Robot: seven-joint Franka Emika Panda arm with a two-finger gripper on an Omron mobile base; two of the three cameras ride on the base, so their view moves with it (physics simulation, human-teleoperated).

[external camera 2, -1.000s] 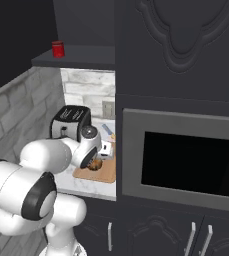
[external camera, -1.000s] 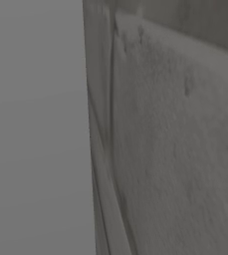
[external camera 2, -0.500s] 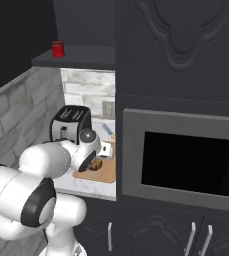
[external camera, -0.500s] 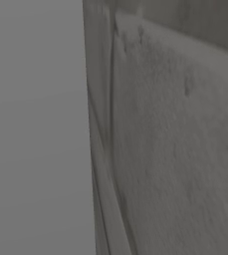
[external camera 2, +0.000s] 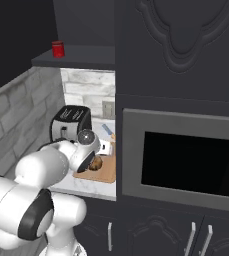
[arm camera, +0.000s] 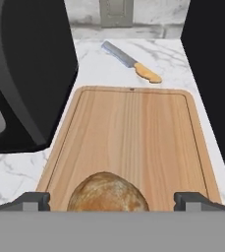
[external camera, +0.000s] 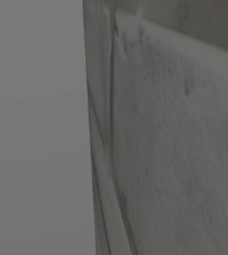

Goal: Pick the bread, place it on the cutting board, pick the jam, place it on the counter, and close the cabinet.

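Observation:
The bread (arm camera: pixel 106 193), a round brown loaf, lies on the near end of the wooden cutting board (arm camera: pixel 133 133). My gripper (arm camera: pixel 113 202) hangs just over it, open, a fingertip (arm camera: pixel 33 201) well clear on each side. From the right base, the hand (external camera 2: pixel 102 147) is low over the board (external camera 2: pixel 103 175) and the bread (external camera 2: pixel 96 163). The jam (external camera 2: pixel 58 48), a small red jar, stands high up on the dark shelf of what looks like the open cabinet (external camera 2: pixel 83 30).
A black toaster (arm camera: pixel 25 74) stands close on the board's left. A knife (arm camera: pixel 131 61) with a yellow handle lies on the marble counter (arm camera: pixel 15 172) beyond the board. A dark oven front (external camera 2: pixel 186 160) walls the right side. A blurred grey surface (external camera: pixel 160 149) lies close before the left base camera.
The arm's elbow has swung a little and the hand has shifted slightly over the board. The bread stays where it lay, and the gripper stays open.

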